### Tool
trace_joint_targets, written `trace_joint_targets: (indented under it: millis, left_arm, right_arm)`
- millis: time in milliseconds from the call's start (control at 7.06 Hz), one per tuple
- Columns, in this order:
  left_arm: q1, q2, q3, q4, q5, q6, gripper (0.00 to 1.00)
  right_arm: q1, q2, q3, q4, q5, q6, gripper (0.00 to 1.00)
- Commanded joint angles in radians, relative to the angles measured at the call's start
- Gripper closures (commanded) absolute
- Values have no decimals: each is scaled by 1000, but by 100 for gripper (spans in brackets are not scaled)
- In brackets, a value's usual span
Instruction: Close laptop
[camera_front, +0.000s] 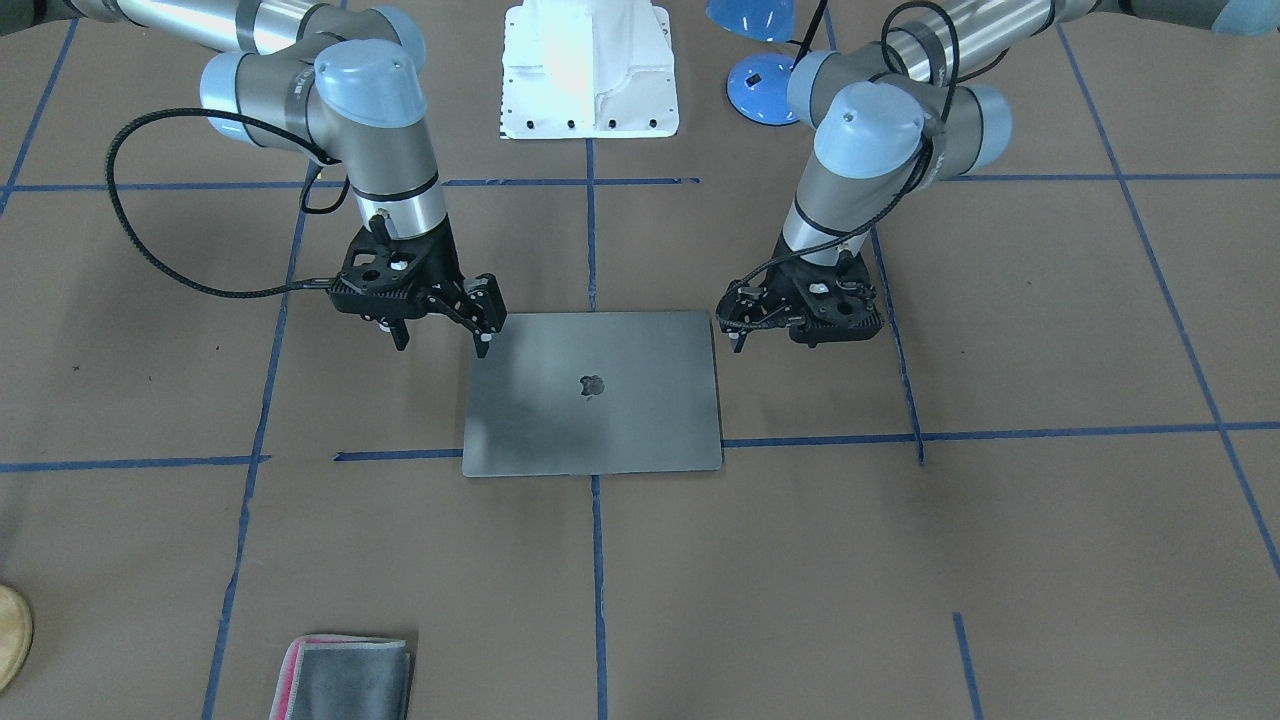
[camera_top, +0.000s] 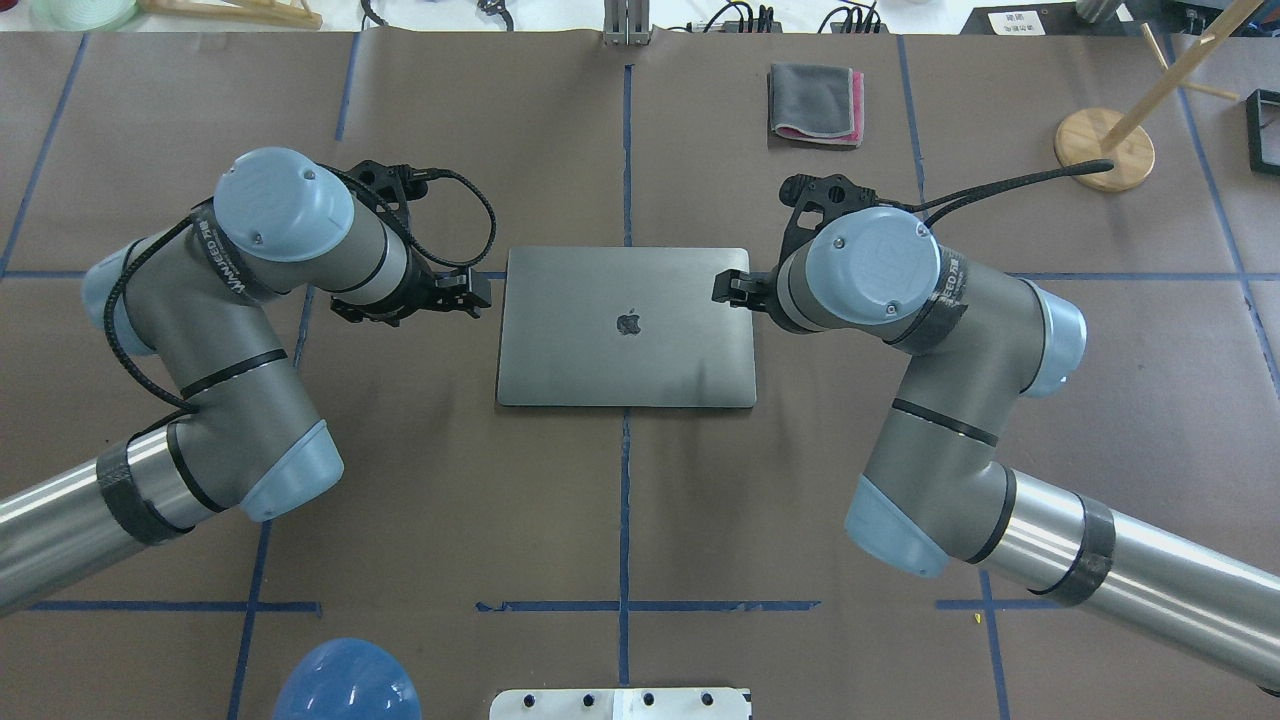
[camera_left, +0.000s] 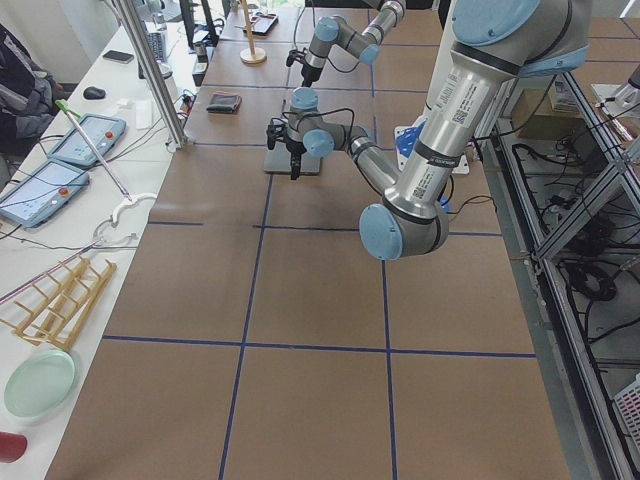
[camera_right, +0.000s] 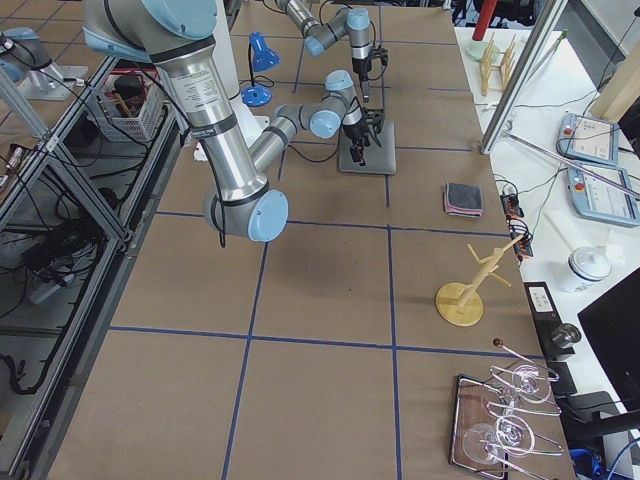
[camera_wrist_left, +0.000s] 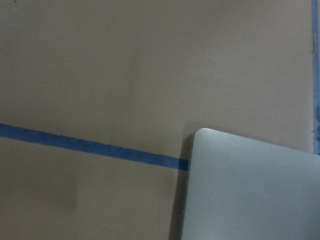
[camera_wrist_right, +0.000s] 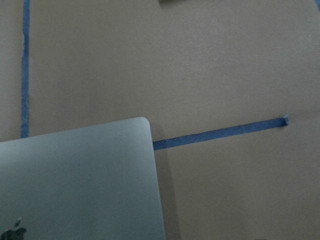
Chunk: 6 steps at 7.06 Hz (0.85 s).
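**Overhead exterior: laptop lies shut between two hands**

The brown counter, crossed by blue tape lines, fills the view. The left arm reaches in from the left and the right arm from the right, both bent toward the middle. There the laptop lies flat on the counter, lid down, apple logo facing up. The right hand hangs at the laptop's right edge, released, its two fingers spread wide. One fingertip is over the lid's edge, not touching it. The left hand hangs just off the laptop's left edge, apart from it, released. A folded grey-and-pink cloth lies at the far side, well apart from the laptop.
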Motion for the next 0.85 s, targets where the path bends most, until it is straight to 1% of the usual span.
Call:
trace_joint_targets:
  millis: [0, 142, 283, 425, 567, 708]
  left_arm:
    - [-73, 95, -158, 182, -71, 279, 1]
    - [-150, 181, -185, 185, -173, 367, 1]
    - [-225, 272, -219, 185, -220, 535, 1]
    - [-314, 352, -226, 185, -269, 687, 1]
    - [-386, 406, -217, 185, -297, 802, 1]
    - [-463, 465, -219, 184, -300, 849, 1]
  right_arm:
    - [125, -132, 87, -12, 209, -222, 1]
    - [214, -217, 127, -2, 313, -387, 1]
    - [296, -302, 164, -1, 399, -508, 1]
    - [378, -385, 186, -1, 461, -642, 1]
    - [460, -454, 187, -1, 502, -799, 1]
    - [533, -531, 186, -2, 528, -948, 1]
